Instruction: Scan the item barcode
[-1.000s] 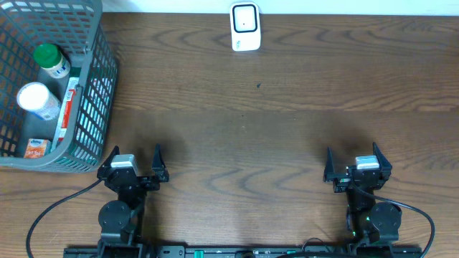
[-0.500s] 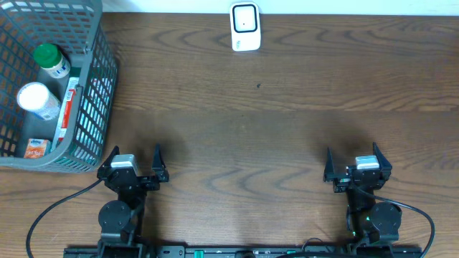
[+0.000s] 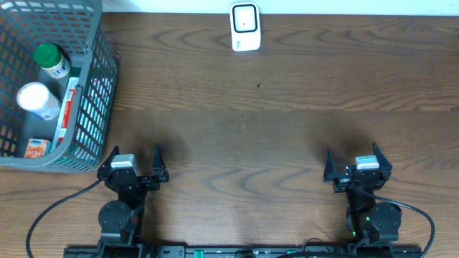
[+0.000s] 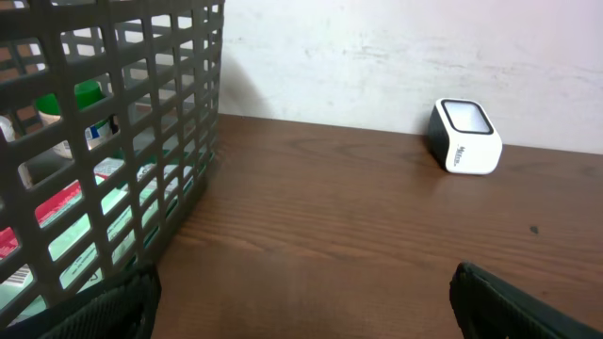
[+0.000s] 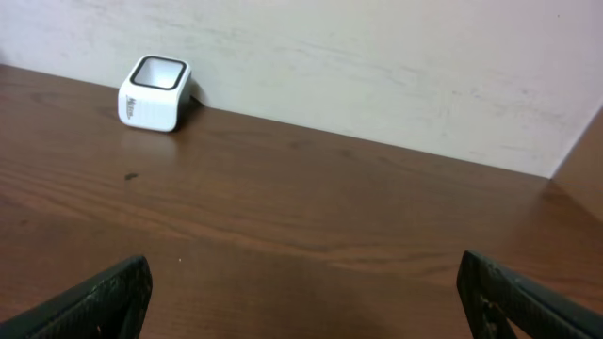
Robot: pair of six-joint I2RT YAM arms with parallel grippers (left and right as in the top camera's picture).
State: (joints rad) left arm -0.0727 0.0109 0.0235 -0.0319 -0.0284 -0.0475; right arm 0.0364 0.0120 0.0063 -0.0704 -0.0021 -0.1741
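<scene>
The items to scan are sitting in the mesh basket (image 3: 97,86) at the upper left of the overhead frame. They are a green-capped bottle (image 3: 50,60), a white-capped bottle (image 3: 37,100) below it, a red-and-white packet (image 3: 67,107) on edge against the basket's right-hand wall, and a small orange carton (image 3: 36,147) in the lower corner. The packet's long axis is running up and down the frame, along that wall. The two bottles are showing me mostly their caps, so I am judging them roughly upright. No barcode is legible from here.

The barcode scanner (image 3: 245,27) is waiting at the top centre, at the far edge of the surface (image 3: 287,122), well apart from the basket.

My left pincer (image 3: 136,155) is resting at the lower left, just below the basket's near corner, so it is the nearer arm by far. The items are lying up and to the left of it, and I am expecting to reach over the rim and come down from above. My right pincer (image 3: 353,153) is parked at the lower right, well apart from both. Both are spread wide and pinching nothing.

The left wrist view is giving me the basket side-on, with the green cap and red packaging glimpsed through the mesh, and the scanner's window facing up. The right wrist view is showing only the scanner and the wall (image 5: 377,56), no basket. Only the overhead is showing how the items lie.
</scene>
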